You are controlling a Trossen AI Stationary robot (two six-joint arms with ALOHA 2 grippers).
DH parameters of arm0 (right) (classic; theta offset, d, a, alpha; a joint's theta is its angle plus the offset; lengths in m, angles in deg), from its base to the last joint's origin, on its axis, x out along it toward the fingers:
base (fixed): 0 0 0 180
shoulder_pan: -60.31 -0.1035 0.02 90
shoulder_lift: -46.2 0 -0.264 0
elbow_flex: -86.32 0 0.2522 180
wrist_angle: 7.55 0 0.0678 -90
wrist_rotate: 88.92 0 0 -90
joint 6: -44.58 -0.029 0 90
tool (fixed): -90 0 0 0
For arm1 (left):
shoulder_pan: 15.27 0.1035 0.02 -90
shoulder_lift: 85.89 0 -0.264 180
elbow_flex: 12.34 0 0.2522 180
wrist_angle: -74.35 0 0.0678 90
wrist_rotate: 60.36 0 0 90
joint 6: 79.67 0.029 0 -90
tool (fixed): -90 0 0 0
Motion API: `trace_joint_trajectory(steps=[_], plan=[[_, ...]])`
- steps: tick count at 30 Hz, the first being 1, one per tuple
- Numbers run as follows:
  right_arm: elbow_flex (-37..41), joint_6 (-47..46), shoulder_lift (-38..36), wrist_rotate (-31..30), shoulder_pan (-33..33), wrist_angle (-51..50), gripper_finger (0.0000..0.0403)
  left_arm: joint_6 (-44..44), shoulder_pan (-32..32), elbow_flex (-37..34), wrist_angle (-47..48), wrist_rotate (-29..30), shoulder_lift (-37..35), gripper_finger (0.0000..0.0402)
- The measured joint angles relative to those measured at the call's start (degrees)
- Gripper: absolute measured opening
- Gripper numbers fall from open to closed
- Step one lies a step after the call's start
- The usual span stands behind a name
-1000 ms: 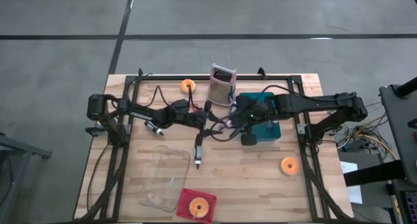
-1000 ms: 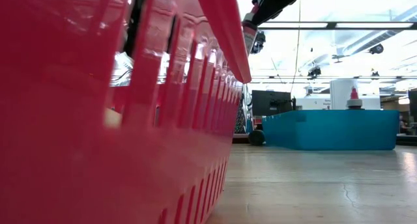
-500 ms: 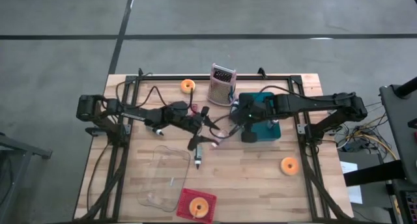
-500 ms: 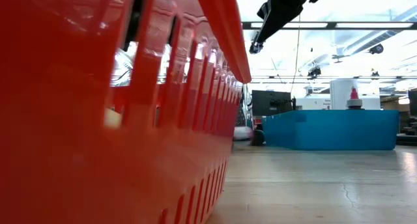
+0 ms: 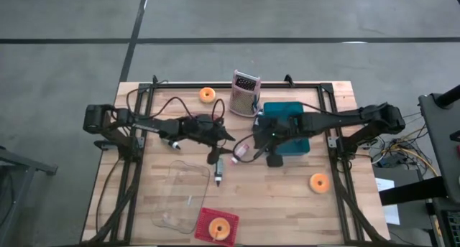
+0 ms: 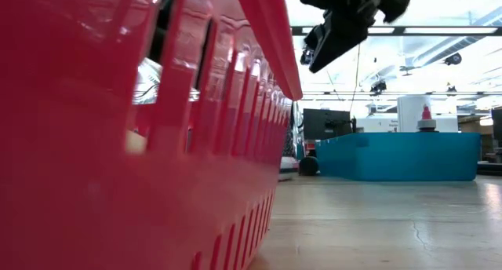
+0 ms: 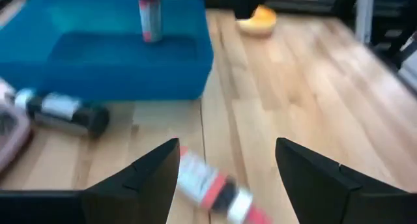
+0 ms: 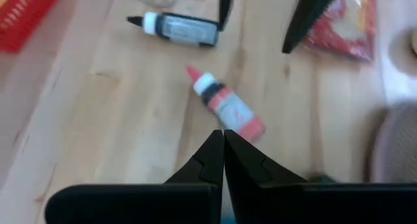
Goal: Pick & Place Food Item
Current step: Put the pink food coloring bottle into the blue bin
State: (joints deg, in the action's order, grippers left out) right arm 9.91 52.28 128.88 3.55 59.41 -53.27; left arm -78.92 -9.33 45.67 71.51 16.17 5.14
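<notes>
- Surface (image 5: 287, 197) – wooden top inside a dark frame; carries every item below.
- Teal bin (image 7: 124, 61) – open-topped tub, taken here as the landmark and judged the likely drop-off. A small bottle stands upright inside it.
- Red-and-white bottle (image 8: 225, 107) – judged to be the task's food item. It lies on its side on the bare surface near the bin, on the side facing the left arm, touching neither hand. Lying flat, it offers its body crosswise to a grip from above.
- Left hand (image 7: 225, 152) – fingers spread apart, nothing held. It hangs low on the far side of the bottle from the bin and faces the bin. The bottle shows between its two fingers – a stance that suits closing on it.
- Right hand (image 8: 221, 136) – fingers pressed together, empty. It sits at the bin's edge, pointing away from the bin toward the bottle, apparently moving in to take it.
- Dark bottle (image 7: 62, 110) – on its side, just beside the bin's wall.
- Black-and-white bottle (image 8: 179, 28) – on its side, farther from the bin than the food item.
- Red packet (image 8: 345, 22) – flat on the surface, beyond the left hand's fingers as seen from the bin.
- Grater (image 5: 244, 95) – upright, just beside the bin's back corner.
- Red basket (image 5: 217, 227) – well apart from the bin at the front edge; holds one orange ring.
</notes>
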Motion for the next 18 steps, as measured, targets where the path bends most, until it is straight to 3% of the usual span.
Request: trace_joint_trajectory(steps=[4,8,18], plan=[[6.2,3.9,0.0,-1.0,0.1,9.4,0.0020,0.0,0.0,-0.1,2.6,2.9,-0.7,0.0257],[9.7,7.8,0.0,-1.0,0.0,12.4,0.0056,0.0,0.0,-0.4,4.1,3.2,-1.6,0.0257],[7.3,7.4,2.1,-2.9,0.1,14.3,0.0184,5.2,0.0,-0.4,9.2,8.2,-8.9,0.0257]])
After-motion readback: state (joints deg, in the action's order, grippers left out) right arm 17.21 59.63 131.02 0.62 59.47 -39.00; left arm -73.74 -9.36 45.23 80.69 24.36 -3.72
